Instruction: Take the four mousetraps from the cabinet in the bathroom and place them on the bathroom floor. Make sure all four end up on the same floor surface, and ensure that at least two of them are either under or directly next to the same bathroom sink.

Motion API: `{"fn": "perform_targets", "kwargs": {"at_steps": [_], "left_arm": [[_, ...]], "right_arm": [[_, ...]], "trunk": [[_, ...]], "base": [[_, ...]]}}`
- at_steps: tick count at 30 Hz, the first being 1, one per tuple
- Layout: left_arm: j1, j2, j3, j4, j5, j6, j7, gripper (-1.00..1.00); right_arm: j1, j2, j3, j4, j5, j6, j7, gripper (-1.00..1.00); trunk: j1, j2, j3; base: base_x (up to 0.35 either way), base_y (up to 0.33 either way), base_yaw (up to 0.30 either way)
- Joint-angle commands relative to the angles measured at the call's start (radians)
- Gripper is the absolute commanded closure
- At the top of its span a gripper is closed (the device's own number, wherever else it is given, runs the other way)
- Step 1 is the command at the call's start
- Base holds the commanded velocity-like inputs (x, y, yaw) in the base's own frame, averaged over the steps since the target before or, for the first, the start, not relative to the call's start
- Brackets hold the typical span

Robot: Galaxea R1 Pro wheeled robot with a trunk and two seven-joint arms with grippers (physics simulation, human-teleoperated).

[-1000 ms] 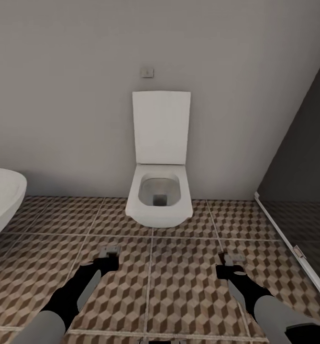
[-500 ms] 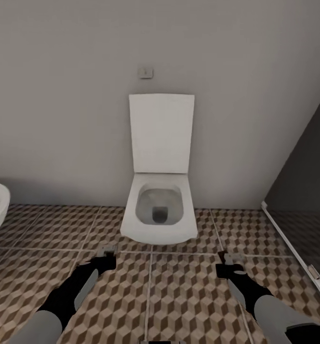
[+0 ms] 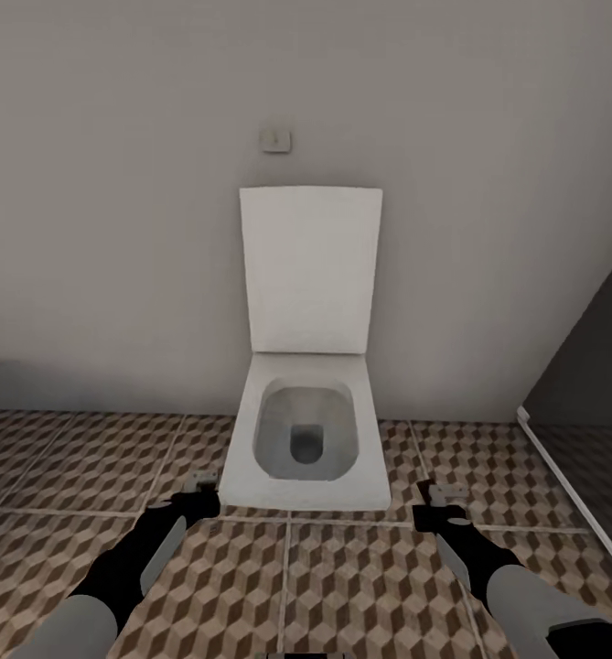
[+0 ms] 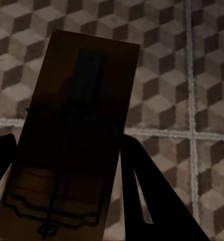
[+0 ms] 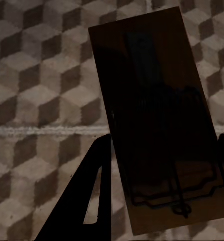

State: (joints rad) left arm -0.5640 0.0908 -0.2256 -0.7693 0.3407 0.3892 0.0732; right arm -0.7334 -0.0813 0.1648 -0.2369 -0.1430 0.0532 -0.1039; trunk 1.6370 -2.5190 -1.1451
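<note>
Each gripper holds one of the mousetraps. In the left wrist view a brown wooden mousetrap with dark wire parts sits between the black fingers. The right wrist view has a second mousetrap gripped the same way. In the head view my left gripper and right gripper hover low over the bathroom floor, just in front of the toilet. The cabinet and the bathroom sink are out of view.
A white toilet with its lid raised stands straight ahead against a grey wall. A small flush plate is above it. A dark glass partition with a pale floor rail closes the right side.
The camera has moved closer to the toilet, which now looks larger and nearer. The white basin at the left edge has slid out of the picture. Both arms keep their pose and their hold.
</note>
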Motion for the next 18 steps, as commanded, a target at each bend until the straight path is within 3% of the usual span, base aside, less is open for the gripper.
{"fn": "perform_targets", "kwargs": {"at_steps": [1, 5, 18], "left_arm": [[-0.001, 0.0, -0.008, -0.005, 0.023, 0.002, 0.005, 1.0], [-0.001, 0.0, -0.008, -0.005, 0.023, 0.002, 0.005, 1.0], [-0.001, -0.009, -0.006, -0.006, 0.024, 0.017, 0.007, 1.0]], "right_arm": [[0.0, -0.001, 0.008, -0.002, -0.012, 0.005, -0.003, 1.0], [0.0, -0.003, 0.007, -0.002, -0.012, 0.004, -0.003, 1.0], [0.0, -0.009, 0.006, -0.002, -0.015, 0.007, -0.004, 1.0]], "trunk": [[0.0, 0.0, -0.001], [0.0, 0.0, -0.001], [0.0, 0.0, -0.001]], "base": [[0.309, 0.0, 0.0], [0.196, 0.0, 0.0], [0.008, 0.0, 0.0]]}}
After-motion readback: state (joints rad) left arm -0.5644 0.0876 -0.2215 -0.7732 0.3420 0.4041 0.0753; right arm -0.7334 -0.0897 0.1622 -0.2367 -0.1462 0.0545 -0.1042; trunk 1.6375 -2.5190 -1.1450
